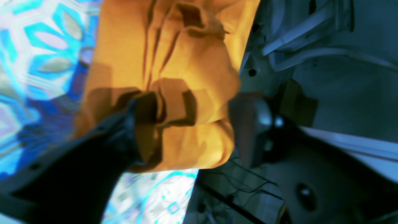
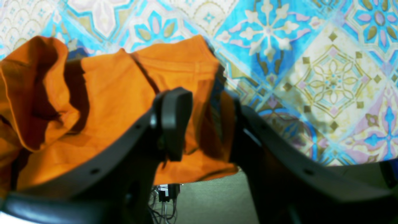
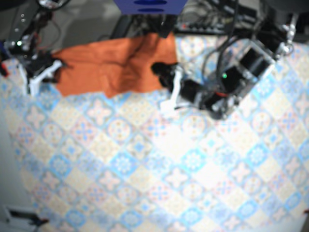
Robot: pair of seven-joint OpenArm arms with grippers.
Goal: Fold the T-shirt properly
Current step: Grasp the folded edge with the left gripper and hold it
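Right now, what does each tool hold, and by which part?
Neither grips the T-shirt: right tool is open over a hemmed edge, left tool over a bunched fold.

I log the T-shirt point(image 3: 111, 67) lying on the table point(image 3: 145, 169) across the frame's upper left. The right gripper point(image 3: 47, 65) is at its left edge, the left gripper point(image 3: 159, 69) at its right edge.
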